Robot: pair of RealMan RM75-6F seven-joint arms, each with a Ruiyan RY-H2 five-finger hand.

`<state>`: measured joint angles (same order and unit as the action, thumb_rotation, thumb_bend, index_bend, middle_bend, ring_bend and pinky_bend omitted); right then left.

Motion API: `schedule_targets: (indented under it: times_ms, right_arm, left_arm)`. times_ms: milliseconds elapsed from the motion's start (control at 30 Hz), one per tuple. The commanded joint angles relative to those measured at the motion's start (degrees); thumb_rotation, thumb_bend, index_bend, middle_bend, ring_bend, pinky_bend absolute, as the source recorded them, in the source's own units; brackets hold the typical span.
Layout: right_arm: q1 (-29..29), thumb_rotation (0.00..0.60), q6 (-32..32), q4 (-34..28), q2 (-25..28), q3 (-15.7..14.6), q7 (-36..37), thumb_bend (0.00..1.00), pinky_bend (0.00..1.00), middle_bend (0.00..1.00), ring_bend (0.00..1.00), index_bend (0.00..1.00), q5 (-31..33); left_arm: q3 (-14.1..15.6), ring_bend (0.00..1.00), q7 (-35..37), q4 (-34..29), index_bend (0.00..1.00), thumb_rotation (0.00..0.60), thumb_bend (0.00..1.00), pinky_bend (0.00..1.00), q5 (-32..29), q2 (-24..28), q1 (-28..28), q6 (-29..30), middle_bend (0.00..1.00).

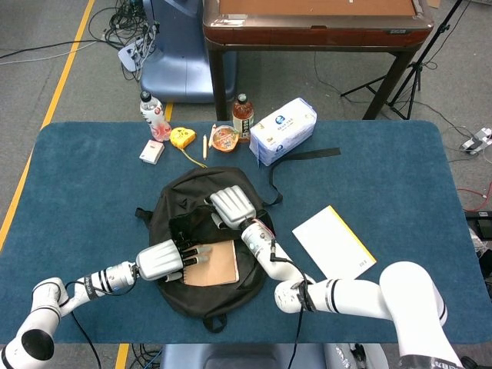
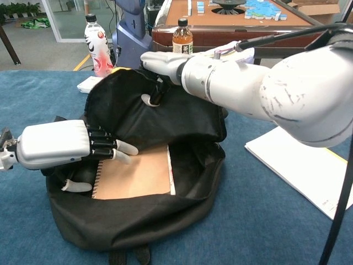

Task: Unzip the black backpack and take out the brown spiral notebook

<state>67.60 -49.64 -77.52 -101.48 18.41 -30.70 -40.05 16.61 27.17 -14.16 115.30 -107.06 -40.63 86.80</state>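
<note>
The black backpack (image 2: 165, 127) flap is pinched and held up by the right hand (image 2: 160, 63) so the brown spiral notebook (image 2: 135, 174), lying inside, can be reached by the left hand (image 2: 58, 144), fingers (image 2: 118, 149) extended, holding nothing.

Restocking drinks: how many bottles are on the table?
2: a pink-labelled bottle at the far left edge, and a brown tea bottle beside the tissue pack. The backpack may hide others.

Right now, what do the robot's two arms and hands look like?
Both arms are glossy white rounded shells with dark bands at the joints. The left hand and right hand have silver-grey backs, black finger segments and pale grey tips. A thin black cable runs along the right arm.
</note>
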Motion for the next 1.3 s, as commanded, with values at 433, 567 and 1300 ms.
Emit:
schedule_targets:
  times_ms: [433, 567, 1300]
  right_arm:
    - [0.09, 0.6, 0.16, -0.03, 0.29, -0.37, 0.54, 0.65, 0.47, 0.58, 0.48, 0.81, 0.18]
    - [-0.02, 0.6, 0.09, 0.08, 0.27, -0.52, 0.82, 0.65, 0.47, 0.58, 0.48, 0.81, 0.05]
    - [-0.48, 0.6, -1.1, 0.44, 0.58, -0.48, 1.14, 0.65, 0.47, 0.58, 0.49, 0.81, -0.24]
  left_arm:
    - [2.18, 0.13, 0.15, 0.5, 0.14, 0.6, 0.23, 0.24, -0.88, -0.71, -0.49, -2.6, 0.1]
    - [2.43, 0.13, 0.94, -0.41, 0.13, 0.6, 0.21, 0.23, -1.24, -0.64, -0.65, -2.71, 0.1]
    - [-1.85, 0.13, 10.76, -1.31, 0.28, 0.6, 0.22, 0.23, -8.1, -5.24, 0.27, -4.68, 0.1]
